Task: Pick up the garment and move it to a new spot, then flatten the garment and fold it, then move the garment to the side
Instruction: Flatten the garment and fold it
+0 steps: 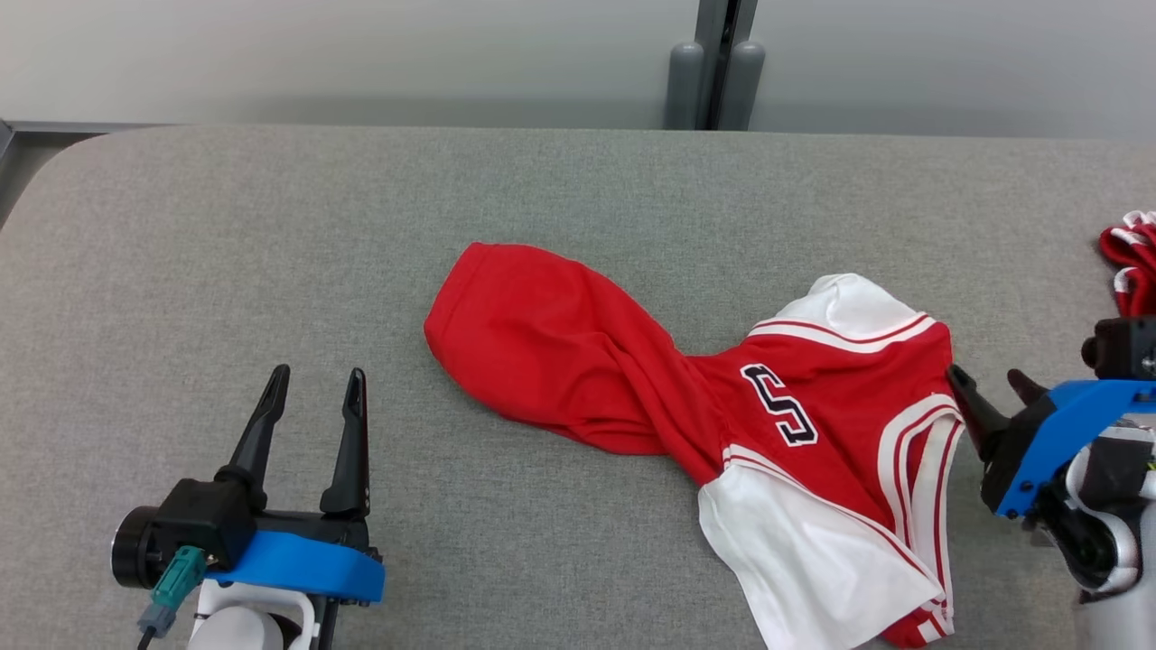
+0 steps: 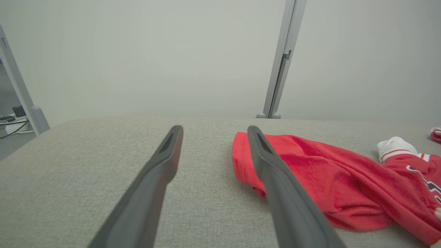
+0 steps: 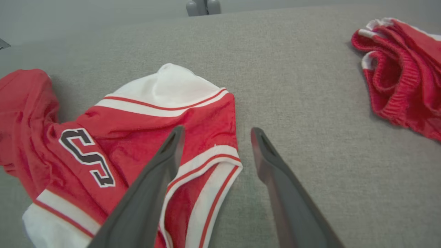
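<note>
A red jersey (image 1: pixel 704 397) with white sleeves, white-and-red trim and a dark number lies twisted and crumpled across the middle and right of the grey table; it also appears as the jersey (image 2: pixel 330 179) and the jersey (image 3: pixel 144 134) in the wrist views. My right gripper (image 1: pixel 989 390) is open just beside the jersey's right edge by the striped collar, one finger over the cloth in the right wrist view (image 3: pixel 215 137), holding nothing. My left gripper (image 1: pixel 316 384) stands open at the lower left, well apart from the jersey's red hem, and is seen again (image 2: pixel 213 132) with bare table between its fingers.
A second red garment (image 1: pixel 1131 262) with white trim lies bunched at the table's right edge, shown too as the bunched garment (image 3: pixel 399 72). The grey padded table (image 1: pixel 226 253) has a rounded far-left corner. A pale wall with a grey post (image 1: pixel 713 63) stands behind it.
</note>
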Robot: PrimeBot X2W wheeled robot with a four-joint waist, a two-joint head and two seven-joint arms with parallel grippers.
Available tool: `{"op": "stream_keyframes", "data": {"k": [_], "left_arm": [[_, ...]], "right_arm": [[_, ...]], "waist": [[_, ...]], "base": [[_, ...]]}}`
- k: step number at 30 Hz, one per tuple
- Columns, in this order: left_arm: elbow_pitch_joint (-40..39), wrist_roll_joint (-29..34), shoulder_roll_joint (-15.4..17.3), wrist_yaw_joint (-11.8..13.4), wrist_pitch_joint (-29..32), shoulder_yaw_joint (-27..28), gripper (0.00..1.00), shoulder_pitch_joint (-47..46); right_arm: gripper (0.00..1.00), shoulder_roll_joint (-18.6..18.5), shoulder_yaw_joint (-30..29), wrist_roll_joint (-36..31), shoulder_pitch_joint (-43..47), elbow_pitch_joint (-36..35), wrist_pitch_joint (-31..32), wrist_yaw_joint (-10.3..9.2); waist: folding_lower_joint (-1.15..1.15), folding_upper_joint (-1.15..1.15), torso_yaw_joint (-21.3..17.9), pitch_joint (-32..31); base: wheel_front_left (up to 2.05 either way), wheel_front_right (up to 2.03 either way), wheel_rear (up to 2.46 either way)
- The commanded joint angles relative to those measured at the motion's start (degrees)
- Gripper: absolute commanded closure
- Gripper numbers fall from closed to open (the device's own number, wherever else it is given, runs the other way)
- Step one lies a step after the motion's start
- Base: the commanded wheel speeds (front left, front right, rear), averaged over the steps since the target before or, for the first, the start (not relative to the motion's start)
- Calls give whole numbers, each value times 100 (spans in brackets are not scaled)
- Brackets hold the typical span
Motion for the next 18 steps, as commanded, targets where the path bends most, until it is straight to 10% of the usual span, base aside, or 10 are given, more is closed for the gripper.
{"op": "stream_keyframes", "data": {"k": [1, 17, 18], "left_arm": [[1, -13, 16, 9, -12, -11, 0, -69], [74, 20, -8, -42, -40, -69, 0, -235], [79, 18, -10, -45, -39, -70, 0, -239]], "right_arm": [[0, 48, -62, -109, -228, 299, -81, 3], [0, 126, 22, -698, -1470, 2881, -680, 9], [26, 83, 204, -665, -1499, 2937, -651, 9]], "waist": [[-1, 0, 59, 101], [-1, 0, 245, 378], [-1, 0, 256, 380]], "base": [[0, 0, 0], [0, 0, 0], [0, 0, 0]]}}
